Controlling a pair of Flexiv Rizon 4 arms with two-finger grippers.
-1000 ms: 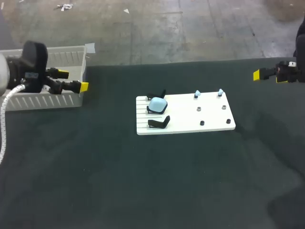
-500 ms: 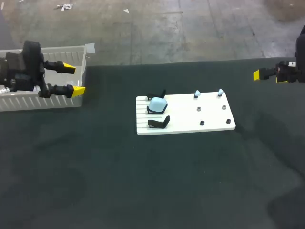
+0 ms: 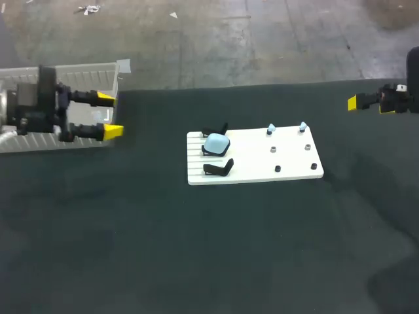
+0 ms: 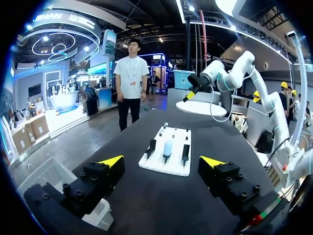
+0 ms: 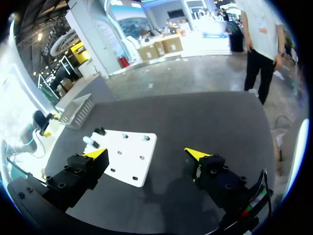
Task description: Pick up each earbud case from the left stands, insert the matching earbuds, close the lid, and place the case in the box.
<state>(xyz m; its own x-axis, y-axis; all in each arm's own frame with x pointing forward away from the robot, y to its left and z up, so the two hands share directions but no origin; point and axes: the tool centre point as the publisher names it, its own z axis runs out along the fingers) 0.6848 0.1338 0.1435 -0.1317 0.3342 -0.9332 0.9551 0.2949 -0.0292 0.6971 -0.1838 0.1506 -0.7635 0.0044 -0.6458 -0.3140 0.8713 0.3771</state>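
1 case, 3 stands, 2 earbuds, 1 box

box part hidden, r arm cut off

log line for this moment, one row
left end effector: open, empty, by box | right end effector: open, empty | blue case: on middle stand

No readable text, labels or numbers visible on the table.
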